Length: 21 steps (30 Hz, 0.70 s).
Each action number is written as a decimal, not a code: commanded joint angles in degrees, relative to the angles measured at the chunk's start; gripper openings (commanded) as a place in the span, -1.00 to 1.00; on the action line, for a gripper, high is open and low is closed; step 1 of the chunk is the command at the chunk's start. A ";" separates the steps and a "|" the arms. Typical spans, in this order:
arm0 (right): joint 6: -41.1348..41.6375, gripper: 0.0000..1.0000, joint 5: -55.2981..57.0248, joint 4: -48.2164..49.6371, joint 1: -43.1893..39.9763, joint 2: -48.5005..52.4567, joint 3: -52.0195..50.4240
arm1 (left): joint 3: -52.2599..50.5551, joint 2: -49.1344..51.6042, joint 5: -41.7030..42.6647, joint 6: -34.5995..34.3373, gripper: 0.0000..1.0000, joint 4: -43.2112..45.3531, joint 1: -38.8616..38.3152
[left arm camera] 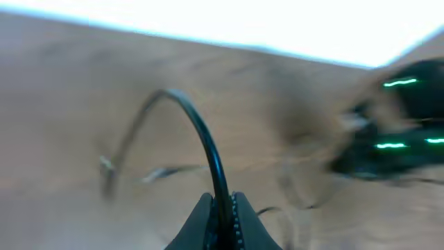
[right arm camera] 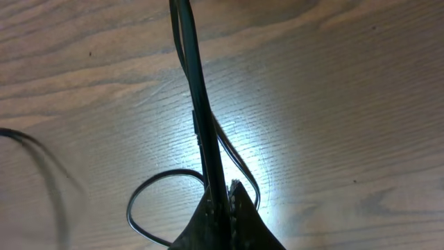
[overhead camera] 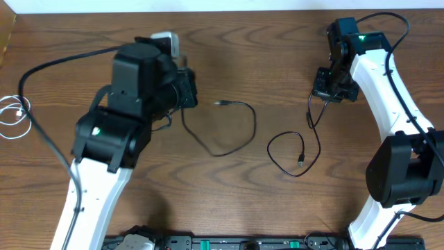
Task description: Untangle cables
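1. Progress, seen from overhead: the knot looks undone. Two black cables lie as separate open loops, well apart and not crossing. The left black cable (overhead camera: 236,142) curls on the middle of the desk (overhead camera: 277,42) with its plug end free. The right black cable (overhead camera: 277,158) drops from the far right side into a loop on the near side. The white cable (overhead camera: 12,114) sits alone at the left edge, apart from both. A third black cord, if there is one, I cannot find in this view. What is left, by my reckoning, is to lay the two held cords down and let go. The left pincer (overhead camera: 189,92) meets one end of the left black cable. The right pincer (overhead camera: 325,92) sits over the upper end of the right black cable.

2. Left wrist view: the picture is blurred, yet the left pincer (left arm camera: 222,203) is plainly closed tight. Its fingers pinch a black cord that arches up and away toward the desk, probably the left black cable.

3. Right wrist view: the right pincer (right arm camera: 220,193) is closed right down on the right black cable, which runs straight away from the fingers. Beneath them a loop of the same cord rests on the desk.
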 commanded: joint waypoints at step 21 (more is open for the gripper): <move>-22.16 0.98 -24.09 0.87 5.86 -7.63 -0.11 | 0.61 -8.66 -7.52 -32.79 -0.85 8.94 0.26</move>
